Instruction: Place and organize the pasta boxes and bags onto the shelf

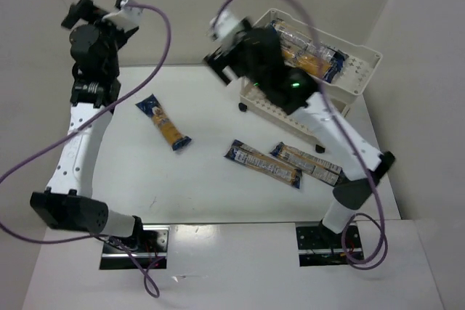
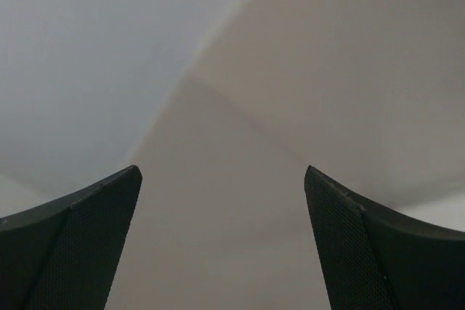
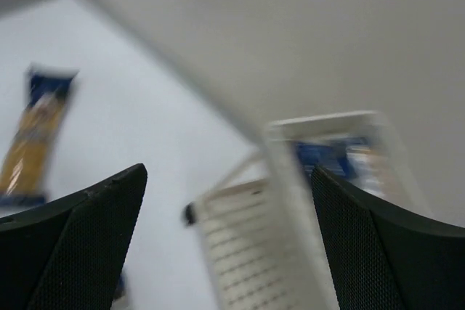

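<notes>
Both tools spread wide, gripping nothing: left tool raised at the far left, facing bare wall; right tool up beside the shelf, near its left corner.

Already in it: shelved packets, at least two by the look, exact count unclear, partly hidden. Yet to shelve, flat on the desk: left packet alone on the left side; middle packet and right packet side by side just in front of the shelf, close or touching, cannot tell which.

Probably light, with a stiff run of pasta inside slick film; brittle if bent or squeezed hard. Best to grip across the narrow width at the clear middle for balance, not at the dark blue ends, where apt to droop or slide out. Expect the film to slip; close gently but firmly. For the pair, take the middle packet from its free side to avoid nudging its neighbour.
</notes>
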You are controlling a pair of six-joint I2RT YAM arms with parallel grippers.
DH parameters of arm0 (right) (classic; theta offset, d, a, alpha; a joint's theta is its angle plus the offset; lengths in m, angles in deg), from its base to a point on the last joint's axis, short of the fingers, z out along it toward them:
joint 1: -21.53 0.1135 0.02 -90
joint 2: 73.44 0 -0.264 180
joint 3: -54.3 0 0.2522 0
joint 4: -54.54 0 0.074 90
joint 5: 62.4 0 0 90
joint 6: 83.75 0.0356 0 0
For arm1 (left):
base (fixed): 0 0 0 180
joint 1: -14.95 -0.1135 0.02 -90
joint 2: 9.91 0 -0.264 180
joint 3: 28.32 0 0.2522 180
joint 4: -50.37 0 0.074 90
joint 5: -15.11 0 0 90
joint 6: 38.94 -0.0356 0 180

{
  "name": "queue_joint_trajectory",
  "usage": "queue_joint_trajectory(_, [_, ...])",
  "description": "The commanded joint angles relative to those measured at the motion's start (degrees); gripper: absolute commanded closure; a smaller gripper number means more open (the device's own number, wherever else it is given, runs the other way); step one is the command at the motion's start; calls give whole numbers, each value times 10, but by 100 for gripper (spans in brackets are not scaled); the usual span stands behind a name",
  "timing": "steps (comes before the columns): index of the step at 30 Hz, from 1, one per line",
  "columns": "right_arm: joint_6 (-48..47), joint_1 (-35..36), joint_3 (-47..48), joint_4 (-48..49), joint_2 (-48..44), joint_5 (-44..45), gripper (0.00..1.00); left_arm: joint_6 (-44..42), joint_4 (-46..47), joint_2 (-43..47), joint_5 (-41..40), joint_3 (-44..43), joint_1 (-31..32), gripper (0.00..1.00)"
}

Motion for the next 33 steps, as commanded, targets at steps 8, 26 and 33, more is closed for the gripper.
queue_joint_trajectory(8, [20,175,-130,-175,90,-79,2,370,-437,87,50,325,-96,0])
queue_joint_trajectory(26, [3,51,-505,-17,63,-107,1,625,-399,-177,344,177,-181,0])
queue_joint_trajectory(33, [1,11,-604,-12,41,-168,1,614,-382,-183,275,185,-134,0])
